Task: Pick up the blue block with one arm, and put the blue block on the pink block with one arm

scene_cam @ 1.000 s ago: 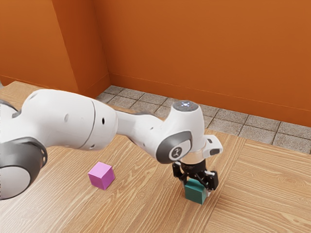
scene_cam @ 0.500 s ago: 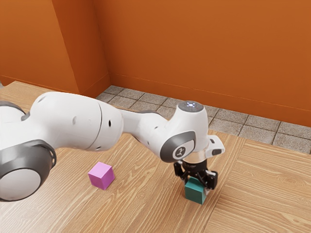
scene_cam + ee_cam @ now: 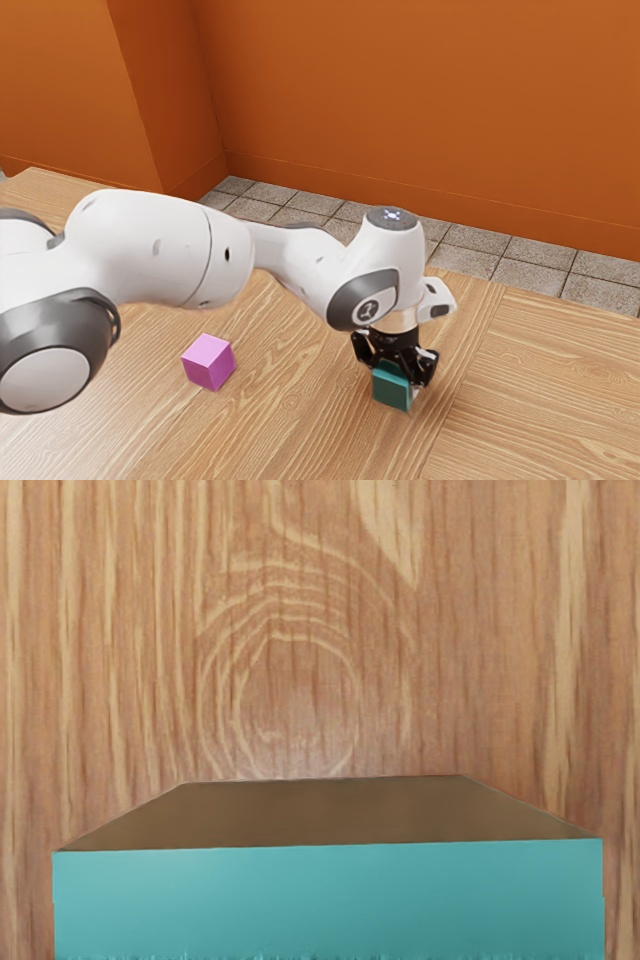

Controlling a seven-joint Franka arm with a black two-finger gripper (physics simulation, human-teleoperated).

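1. Counting in the exterior view: one white seven-joint arm (image 3: 200, 260), one black two-finger gripper (image 3: 395, 378), one small teal-tinted blue block (image 3: 390, 394), one small pink cube block (image 3: 208, 361), all on or over one light wooden plank table (image 3: 530, 400).
2. Clamped on the blue block: one black finger pressed to each of two opposite sides, hand pointing straight down over it.
3. Blue block low at the table, toward the exterior view's right of centre; resting or just lifted, impossible to tell.
4. Pink cube block alone on the wood, well apart from the blue block, toward the exterior view's left, upright and flat on the table.
5. Between the two blocks, bare planks; above that stretch, the arm's forearm and wrist, crossing from the exterior view's left.
6. Beyond the table, a strip of grey tiled floor (image 3: 520, 255) and plain orange walls (image 3: 400, 90) meeting at a corner.
7. Counting in the wrist view: one blue block (image 3: 330, 900), seen as a broad teal face right under the hand.
8. Just past the teal face's far edge, one dark side of the block (image 3: 300, 630), then knotted wood grain.
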